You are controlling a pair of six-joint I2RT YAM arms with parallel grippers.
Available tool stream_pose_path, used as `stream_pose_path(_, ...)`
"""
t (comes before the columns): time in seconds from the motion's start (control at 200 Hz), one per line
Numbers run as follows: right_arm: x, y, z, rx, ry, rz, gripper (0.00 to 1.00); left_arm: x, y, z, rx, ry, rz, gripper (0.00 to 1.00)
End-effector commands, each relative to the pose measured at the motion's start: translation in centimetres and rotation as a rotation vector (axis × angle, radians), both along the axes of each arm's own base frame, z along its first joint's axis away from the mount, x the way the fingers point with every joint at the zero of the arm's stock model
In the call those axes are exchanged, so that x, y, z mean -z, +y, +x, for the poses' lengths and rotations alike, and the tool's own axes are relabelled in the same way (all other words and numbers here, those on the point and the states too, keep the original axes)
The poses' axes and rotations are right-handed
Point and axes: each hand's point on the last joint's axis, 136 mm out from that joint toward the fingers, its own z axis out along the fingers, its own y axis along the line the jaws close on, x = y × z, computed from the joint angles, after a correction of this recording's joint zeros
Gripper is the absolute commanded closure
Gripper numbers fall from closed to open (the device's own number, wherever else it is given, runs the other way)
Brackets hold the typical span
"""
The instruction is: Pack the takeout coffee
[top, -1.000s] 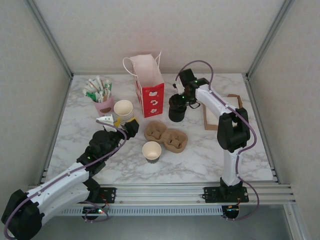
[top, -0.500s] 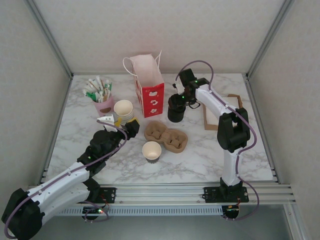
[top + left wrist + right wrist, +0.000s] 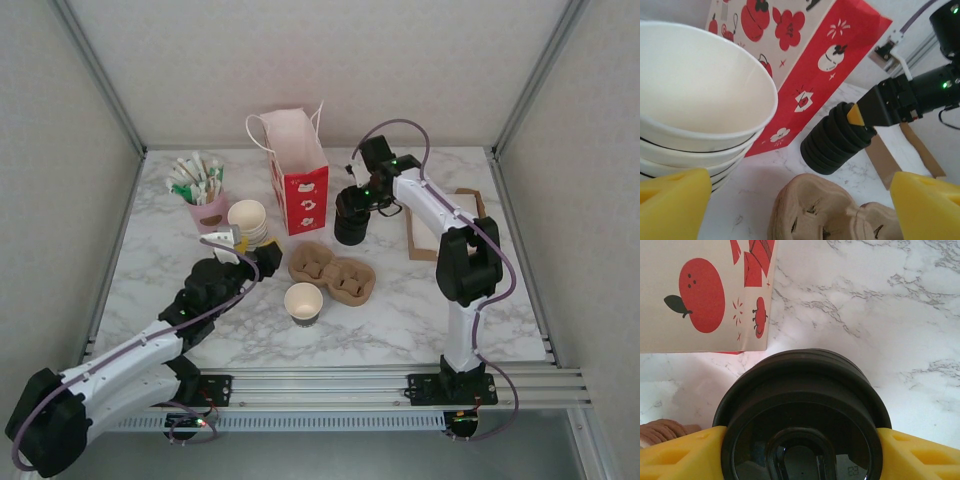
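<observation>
Left gripper (image 3: 264, 258) nearer stacked cups (image 3: 248, 222)

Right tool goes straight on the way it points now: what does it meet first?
The stack of black lids, directly ahead of the right tool; its fingers flank the stack's top, apparently touching both sides.
</observation>
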Motion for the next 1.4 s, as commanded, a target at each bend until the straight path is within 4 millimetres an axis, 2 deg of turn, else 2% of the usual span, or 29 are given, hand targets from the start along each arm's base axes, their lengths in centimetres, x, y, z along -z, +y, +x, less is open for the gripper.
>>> stream_pose_path(0.0, -1.7, -0.3, 0.0, 0.014, -0.013, 0.025, 0.28, -1.1, -1.8, 0.7, 0.077, -0.004, -0.010, 0.13)
stream_pose_path(0.065, -1.4, -0.4, 0.1, 0.018, -0.006, 0.013, 0.28, -0.9, -3.1, 1.7, 0.102, 0.056, 0.006, 0.21)
stream_pose_path(0.135, -1.3, -0.5, 0.0, 0.017, -0.004, 0.006, 0.28, -1.5, -4.8, 2.7, 0.144, 0.097, 0.008, 0.31)
stream_pose_path(0.175, -1.3, -0.6, 0.0, 0.019, -0.005, 0.007, 0.28, -1.1, -5.5, 3.0, 0.165, 0.139, 0.019, 0.35)
stream_pose_path(0.29, -1.3, -0.5, -0.1, 0.020, 0.000, 0.013, 0.28, -1.1, -7.9, 4.3, 0.196, 0.193, 0.026, 0.42)
stream_pose_path(0.416, -1.0, -0.5, 0.0, 0.021, 0.010, 0.014, 0.28, 0.3, -9.7, 6.1, 0.179, 0.250, 0.056, 0.47)
stream_pose_path(0.486, -0.8, -0.4, 0.0, 0.017, 0.016, 0.016, 0.28, 1.1, -9.8, 7.5, 0.142, 0.273, 0.071, 0.49)
stream_pose_path(0.716, -0.9, -0.3, 0.0, 0.010, 0.018, 0.028, 0.28, 1.8, -10.9, 10.9, 0.084, 0.309, 0.095, 0.53)
stream_pose_path(0.986, -1.0, -0.1, -0.1, 0.007, 0.023, 0.041, 0.28, 3.3, -10.9, 14.4, 0.001, 0.334, 0.142, 0.55)
stream_pose_path(1.392, -0.8, -0.1, -0.1, 0.010, 0.033, 0.043, 0.28, 4.5, -8.8, 19.1, -0.072, 0.322, 0.136, 0.55)
